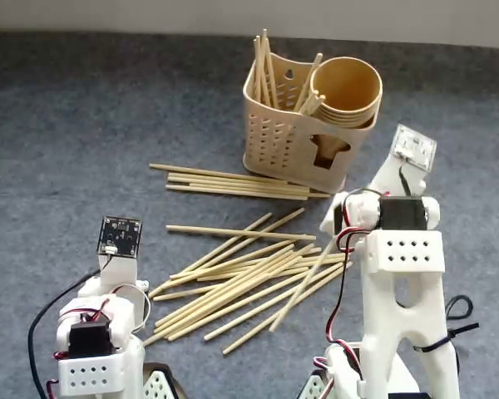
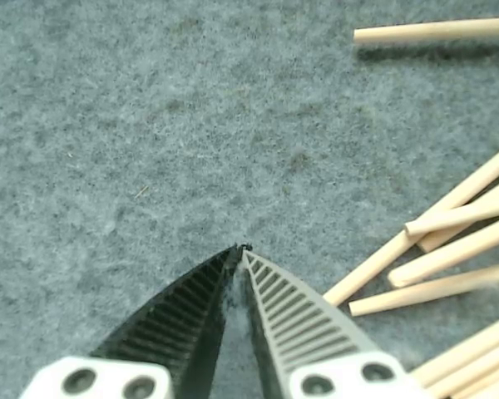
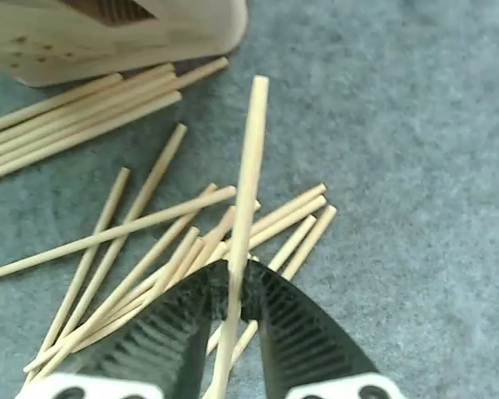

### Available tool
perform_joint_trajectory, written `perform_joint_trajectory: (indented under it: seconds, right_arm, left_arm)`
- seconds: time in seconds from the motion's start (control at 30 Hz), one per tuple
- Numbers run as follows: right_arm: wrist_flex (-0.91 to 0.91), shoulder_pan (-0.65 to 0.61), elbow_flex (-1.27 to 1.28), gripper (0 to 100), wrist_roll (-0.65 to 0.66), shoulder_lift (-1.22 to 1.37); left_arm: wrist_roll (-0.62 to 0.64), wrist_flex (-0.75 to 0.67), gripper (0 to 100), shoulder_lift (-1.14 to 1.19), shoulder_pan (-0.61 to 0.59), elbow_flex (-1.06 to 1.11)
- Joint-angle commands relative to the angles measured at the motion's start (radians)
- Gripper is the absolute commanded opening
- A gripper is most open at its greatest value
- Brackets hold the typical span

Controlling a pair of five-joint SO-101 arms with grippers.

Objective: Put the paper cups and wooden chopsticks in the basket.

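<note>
A single pale wooden chopstick is pinched between the jaws of the right gripper, which is closed down onto it. A long stretch of the stick pokes out ahead, above the loose heap of wooden chopsticks on the grey felt surface. That overhang looks like the main risk. With so much length ahead of a narrow pinch, the stick could pivot or slide in the jaws on the way to the cream perforated plastic basket. Its free tip could then catch the basket wall, or the chopsticks already standing inside, instead of dropping in. The stacked tan paper cups take up one side of the basket, so the opening left to aim at is narrow. A low carry might also rake the row of chopsticks lying just beside the basket. The left gripper is closed on nothing, over bare surface near the heap's ends.
</note>
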Motion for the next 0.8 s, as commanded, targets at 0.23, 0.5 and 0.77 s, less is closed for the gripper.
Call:
perform_joint_trajectory:
  seconds: [0.23, 0.5, 0.77]
  right_arm:
    - [-0.174, -0.117, -0.441, 0.5, 0.052, -0.030]
    - [-0.568, -0.131, -0.495, 0.5, 0.222, -0.030]
    - [-0.917, -0.133, -0.493, 0.5, 0.259, -0.012]
  left_arm:
    - [-0.003, 0.002, 2, -0.008, -0.007, 0.019]
    - [-0.003, 0.002, 2, -0.008, -0.007, 0.019]
    - [-0.003, 0.002, 2, -0.008, -0.007, 0.019]
